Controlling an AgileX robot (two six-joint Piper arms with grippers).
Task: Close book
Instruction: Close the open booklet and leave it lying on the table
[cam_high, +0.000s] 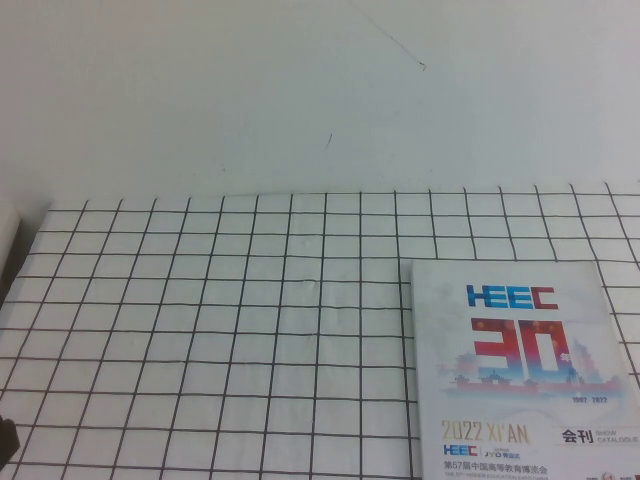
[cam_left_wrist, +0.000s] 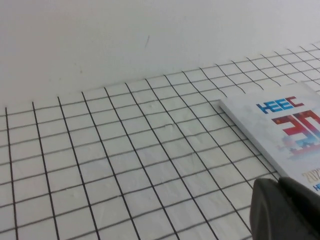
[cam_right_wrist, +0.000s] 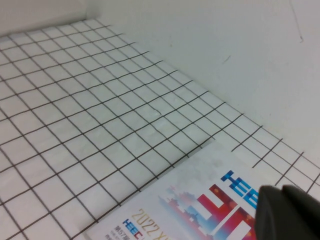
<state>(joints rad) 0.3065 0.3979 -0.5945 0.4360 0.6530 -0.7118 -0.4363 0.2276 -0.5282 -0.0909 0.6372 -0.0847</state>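
The book (cam_high: 515, 375) lies flat and shut, front cover up, at about four o'clock on the gridded surface (cam_high: 220, 330). With the cover down like this, the closing looks done. Only the tip of the left arm reaches into the high view, so both seem drawn back toward six o'clock, clear of the cover. The left gripper (cam_left_wrist: 285, 207) sits low, at the far left, well away from the book. The right gripper (cam_right_wrist: 287, 212) is clear of the cover. I cannot tell whether either gripper is open or closed.
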